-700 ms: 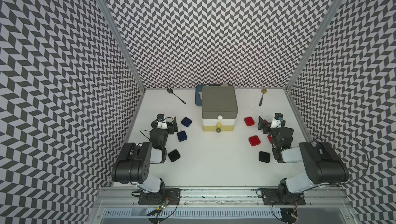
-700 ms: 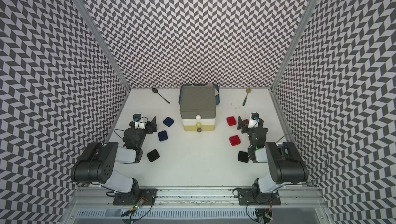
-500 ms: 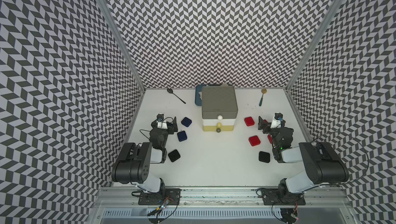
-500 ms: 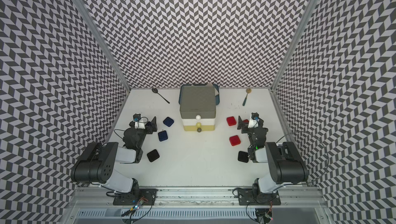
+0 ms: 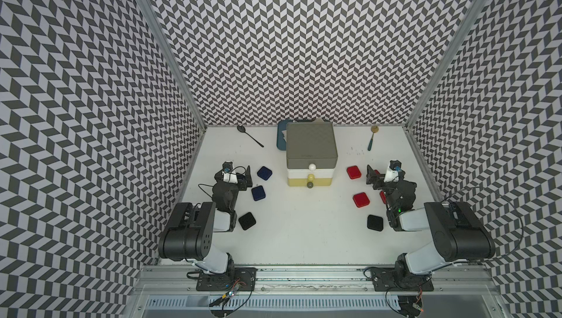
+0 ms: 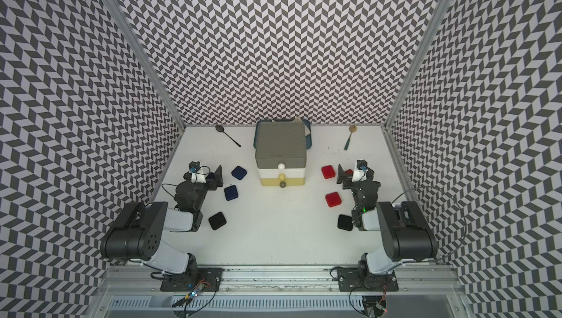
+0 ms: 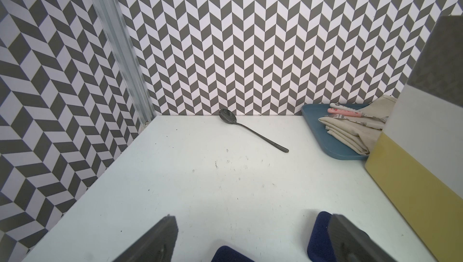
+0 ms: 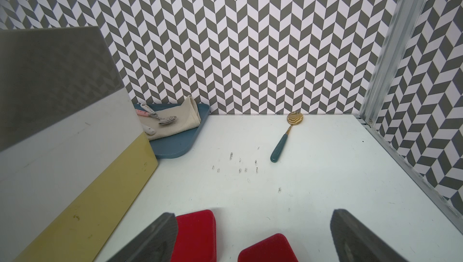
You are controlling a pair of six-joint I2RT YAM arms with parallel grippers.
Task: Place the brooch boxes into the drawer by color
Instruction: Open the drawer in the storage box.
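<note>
Both top views: the drawer chest (image 5: 311, 152) stands centre back on the bench (image 5: 304, 234), drawers closed. Navy boxes (image 5: 264, 172) lie to its left, red boxes (image 5: 361, 199) to its right, and a black box (image 5: 247, 221) lower on each side. Left jaws and right jaws gape wide, gripping nothing. Wrist views alone plainly show a navy box (image 7: 228, 254) and a red box (image 8: 265, 248) between the jaws, and a cloth (image 8: 172, 120) on the tray (image 8: 175, 148).

Velvety matt red boxes (image 8: 195, 233) right of the smooth plastic-looking drawer (image 8: 75, 185); behind it, smooth tray (image 8: 175, 149), soft cloth (image 8: 180, 120); shiny gold spoon (image 8: 283, 143), dark metal spoon (image 7: 250, 130), scuffed table (image 8: 313, 185).
</note>
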